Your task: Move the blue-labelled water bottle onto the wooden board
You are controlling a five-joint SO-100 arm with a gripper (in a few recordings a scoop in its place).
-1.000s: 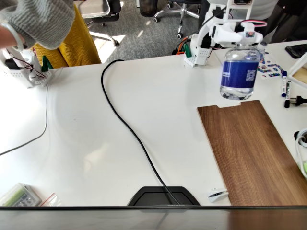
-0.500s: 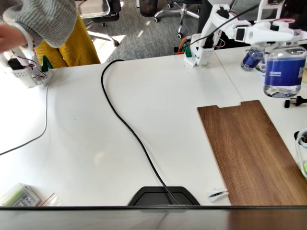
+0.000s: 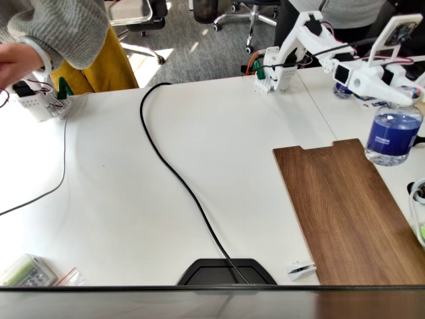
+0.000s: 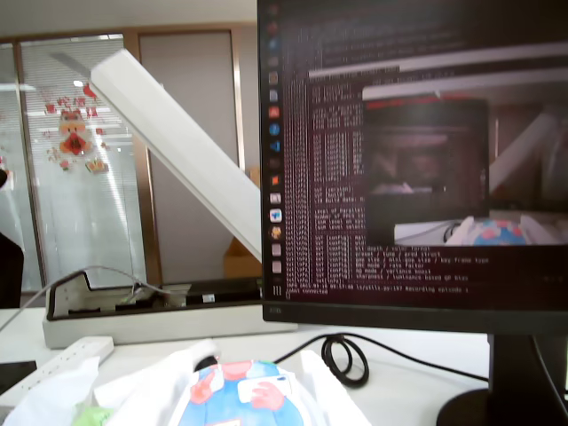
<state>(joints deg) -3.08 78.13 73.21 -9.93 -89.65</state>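
The blue-labelled water bottle (image 3: 393, 137) hangs upright at the far right corner of the wooden board (image 3: 335, 206), its base partly over the board's right edge. Whether the base touches the board I cannot tell. My white gripper (image 3: 398, 101) is shut on the bottle's neck from above. In the wrist view, the blue and red cap (image 4: 238, 395) sits at the bottom between my white fingers (image 4: 151, 386). The board lies flat at the table's right, its notched short edge facing the arm's base (image 3: 279, 70).
A second blue-labelled bottle (image 3: 340, 90) stands behind the arm. A black cable (image 3: 179, 179) runs across the table to a dark box (image 3: 226, 271) at the front edge. A small white clip (image 3: 302, 269) lies by the board's near corner. A person's arm (image 3: 40, 36) is at far left.
The gripper has carried the bottle from above the board's notched edge to the right, then lowered it by the board's far right corner. The arm is now stretched further out.
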